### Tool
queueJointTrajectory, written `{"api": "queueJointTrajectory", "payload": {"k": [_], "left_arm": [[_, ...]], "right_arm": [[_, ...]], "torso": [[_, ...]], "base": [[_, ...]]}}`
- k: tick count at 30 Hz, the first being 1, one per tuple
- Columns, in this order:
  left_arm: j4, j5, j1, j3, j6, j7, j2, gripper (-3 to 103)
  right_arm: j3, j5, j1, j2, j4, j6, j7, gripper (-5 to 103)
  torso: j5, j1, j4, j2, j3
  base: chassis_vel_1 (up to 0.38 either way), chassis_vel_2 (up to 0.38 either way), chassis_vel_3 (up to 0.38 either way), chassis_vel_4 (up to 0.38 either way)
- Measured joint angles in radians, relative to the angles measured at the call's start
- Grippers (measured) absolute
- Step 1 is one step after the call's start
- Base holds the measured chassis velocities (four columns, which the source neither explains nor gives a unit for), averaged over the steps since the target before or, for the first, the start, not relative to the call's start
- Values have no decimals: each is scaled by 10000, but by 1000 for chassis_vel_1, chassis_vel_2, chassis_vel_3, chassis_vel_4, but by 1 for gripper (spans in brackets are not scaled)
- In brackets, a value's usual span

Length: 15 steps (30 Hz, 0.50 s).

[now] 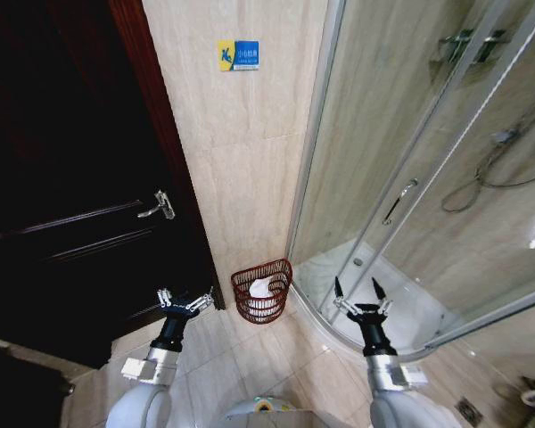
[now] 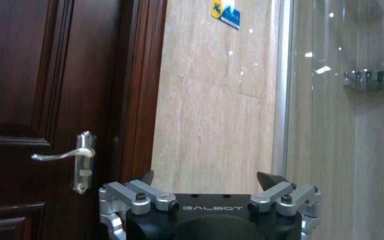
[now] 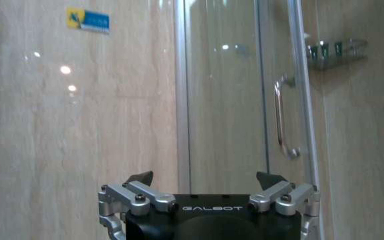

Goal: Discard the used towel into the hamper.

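Sign [image 1: 238,54] on the wall: print too small to read. White cloth [image 1: 262,287] in the hamper [image 1: 261,292]: mostly hidden behind the weave, can't tell its shape. My left gripper [image 2: 212,181] and right gripper [image 3: 205,179] are cut off at the wrist views' edge, bodies only partly seen. Dark door [image 1: 71,178]: panel detail lost in shadow.

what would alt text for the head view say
A towel lies inside a reddish wire hamper against a tiled wall, between a dark door and a glass shower. The left gripper and right gripper, both open, flank it.
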<state>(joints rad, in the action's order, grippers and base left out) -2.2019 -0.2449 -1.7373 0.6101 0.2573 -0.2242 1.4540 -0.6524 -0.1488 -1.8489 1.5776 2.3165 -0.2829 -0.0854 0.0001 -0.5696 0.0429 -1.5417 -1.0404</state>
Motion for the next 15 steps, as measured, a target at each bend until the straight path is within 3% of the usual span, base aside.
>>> {"api": "queueJointTrajectory", "payload": {"k": [7, 15], "left_arm": [[4, -1, 0, 0, -2, 0, 0, 100], [4, -2, 1, 0, -2, 0, 0, 100]], "right_arm": [[-142, -697, -33, -143, 1730, 655, 462, 100], [-253, -389, -26, 27, 1910, 470, 637, 100]], "torso": [[-2, 0, 1, 0, 0], [0, 0, 0, 0, 0]], "base": [[0, 0, 0, 0], [0, 0, 0, 0]]}}
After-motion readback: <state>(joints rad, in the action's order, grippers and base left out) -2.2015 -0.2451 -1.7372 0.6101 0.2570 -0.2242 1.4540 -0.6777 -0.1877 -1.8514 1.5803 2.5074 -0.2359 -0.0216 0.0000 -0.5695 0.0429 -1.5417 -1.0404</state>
